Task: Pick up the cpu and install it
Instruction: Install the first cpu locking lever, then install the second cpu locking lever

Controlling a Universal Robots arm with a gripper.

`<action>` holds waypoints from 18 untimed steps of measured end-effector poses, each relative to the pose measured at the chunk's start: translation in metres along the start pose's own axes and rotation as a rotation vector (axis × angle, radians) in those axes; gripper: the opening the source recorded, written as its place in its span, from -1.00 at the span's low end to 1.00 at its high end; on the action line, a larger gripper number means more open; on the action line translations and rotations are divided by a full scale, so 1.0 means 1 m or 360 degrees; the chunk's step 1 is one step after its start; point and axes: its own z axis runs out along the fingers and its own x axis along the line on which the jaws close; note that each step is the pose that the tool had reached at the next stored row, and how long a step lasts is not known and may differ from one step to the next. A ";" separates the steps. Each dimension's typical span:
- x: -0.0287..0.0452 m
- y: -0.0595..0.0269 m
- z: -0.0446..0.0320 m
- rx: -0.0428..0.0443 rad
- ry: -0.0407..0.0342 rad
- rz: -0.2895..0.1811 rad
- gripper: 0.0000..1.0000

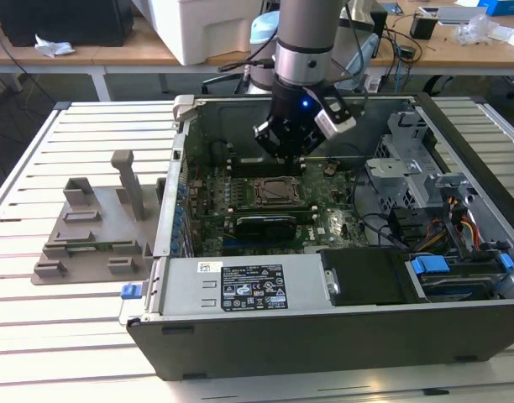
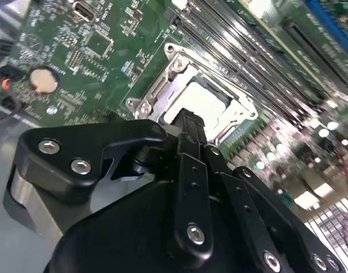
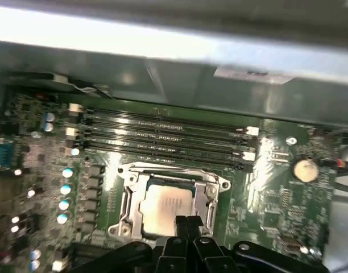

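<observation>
Hovering my hand inside the open computer case, just above the motherboard and close over the socket.

Cpu: silvery square, lying inside the metal socket frame in both wrist views, apparently flat and level with the frame. In the second wrist view its pale top shows just past my fingertips.

Hand state: fingers drawn together, tips meeting or nearly so, nothing between them. I am not holding the chip. Whether the tips touch its top I cannot tell.

Judgement: chip looks to be placed already, so the step in hand is seating, not carrying.

Doing it well:
- Stay square to the board; a tilt would press one corner first.
- Any contact should be light, on the middle of the metal top, never on the frame edge.
- Check that all four edges sit evenly within the frame.
- Mind the memory slots running just beside the socket, and the case wall near my wrist.

Grey plastic tray sits on the slatted surface, outside the case on the exterior view's left.
</observation>
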 end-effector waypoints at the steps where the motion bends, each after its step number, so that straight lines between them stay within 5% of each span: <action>1: 0.0002 0.0000 -0.0072 0.0000 0.0000 0.0000 -0.79; 4: 0.0005 -0.0001 -0.0167 0.0000 0.0000 0.0000 -0.79; 17: 0.0006 -0.0006 -0.0175 0.0001 0.0000 0.0000 -0.79; 18: 0.0015 -0.0081 -0.0162 0.0000 0.0000 0.0000 -0.79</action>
